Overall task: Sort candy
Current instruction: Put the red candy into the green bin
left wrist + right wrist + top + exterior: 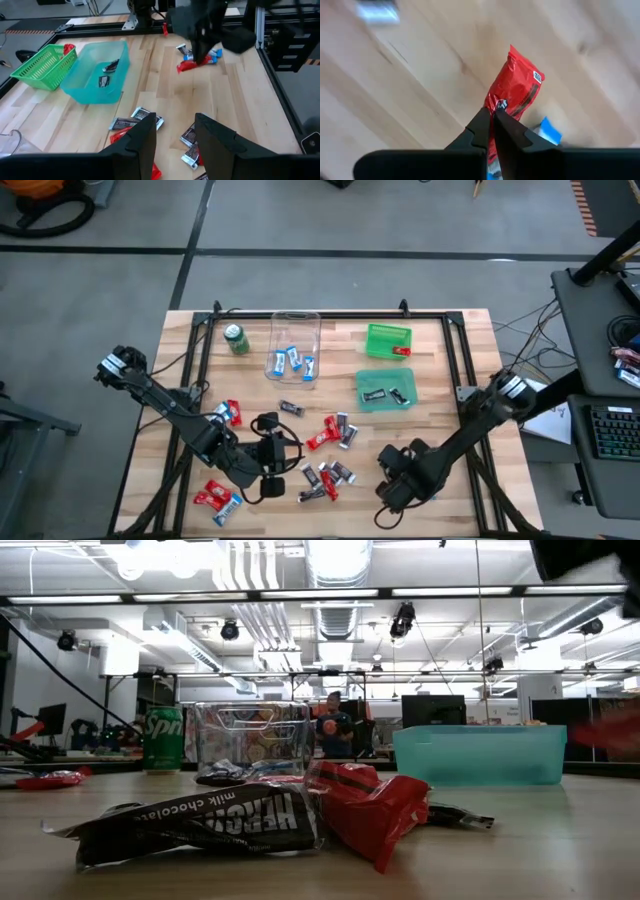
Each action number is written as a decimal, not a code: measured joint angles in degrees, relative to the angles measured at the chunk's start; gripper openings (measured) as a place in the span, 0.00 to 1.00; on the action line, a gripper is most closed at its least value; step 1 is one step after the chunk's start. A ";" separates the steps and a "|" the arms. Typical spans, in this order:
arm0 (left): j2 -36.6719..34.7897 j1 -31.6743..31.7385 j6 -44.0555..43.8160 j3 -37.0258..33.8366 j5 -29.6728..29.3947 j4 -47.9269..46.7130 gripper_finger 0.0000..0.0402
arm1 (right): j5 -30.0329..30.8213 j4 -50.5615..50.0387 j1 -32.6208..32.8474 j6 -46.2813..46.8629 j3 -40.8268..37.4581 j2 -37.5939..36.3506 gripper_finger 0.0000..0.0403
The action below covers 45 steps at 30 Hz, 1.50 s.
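Candy in red, black-and-silver and blue-and-white wrappers lies scattered on the wooden table point(440, 430), with a cluster point(325, 478) at the middle. My right gripper point(496, 107) points down near the front right point(390, 483) and is shut on a red candy point(517, 85). A blue-and-white candy point(550, 131) lies just beside it. My left gripper point(172, 137) is at the front left of the pile point(283, 452), open and with nothing between its fingers. In the low view a black-wrapped bar point(200, 820) and a red one point(370, 802) lie close to the camera. My right gripper pinches the red candy's wrapper point(502, 100) between its two fingertips, roughly midway along it. The fingers come from above, pointing down. One end of the wrapper point(520, 62) sticks out past the fingertips. The candy is clear of the table.
At the back stand a clear bin point(295, 345) holding blue candies, a green basket point(388, 340) with a red candy, a teal bin point(385, 390) with black candies, and a green soda can point(236, 338). A black frame rail point(320, 316) borders the table.
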 joint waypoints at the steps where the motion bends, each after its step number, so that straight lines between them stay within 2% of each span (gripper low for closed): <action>1: 0.00 0.00 0.00 0.00 0.00 -0.01 0.29 | 1.81 -0.09 0.00 -0.74 0.00 -1.41 0.03; 10: 0.00 1.00 0.00 0.00 -4.30 0.80 0.29 | 16.21 -0.61 -4.45 -14.47 -0.23 -12.65 0.03; 15: 0.00 3.19 0.79 0.02 -5.86 2.94 0.29 | 18.81 -0.50 -10.34 -28.38 -2.62 -16.64 0.03; 18: 0.00 5.40 2.73 0.02 -5.84 3.26 0.29 | 19.41 -0.38 -15.38 -33.70 -6.45 -19.44 0.03; 21: 0.00 8.40 5.04 0.02 -5.84 3.37 0.29 | 24.15 -0.32 -21.76 -36.75 -11.02 -23.11 0.03; 24: 0.00 12.25 7.27 0.02 -5.85 3.59 0.29 | 29.51 -0.06 -30.29 -39.39 -14.97 -27.09 0.03; 26: 0.00 14.85 7.96 0.02 -5.84 3.61 0.29 | 30.75 1.99 -37.18 -42.45 -17.46 -29.26 0.03; 30: 0.09 18.52 8.04 0.02 -5.88 3.59 0.29 | 27.32 13.02 -51.19 -53.52 -22.55 -31.60 0.03; 33: 0.13 18.97 7.81 0.02 -5.54 3.41 0.29 | 19.44 23.10 -60.11 -60.82 -25.90 -31.47 0.03; 36: 0.13 18.63 7.23 0.02 -5.38 3.40 0.29 | 12.08 30.59 -66.38 -63.87 -28.18 -30.70 0.03; 40: 0.13 17.80 5.36 0.04 -5.27 3.39 0.29 | 9.58 33.49 -70.75 -65.30 -29.00 -29.66 0.03; 45: 0.13 17.07 3.36 0.02 -4.70 3.31 0.29 | 8.59 34.27 -71.89 -67.02 -29.00 -28.75 0.03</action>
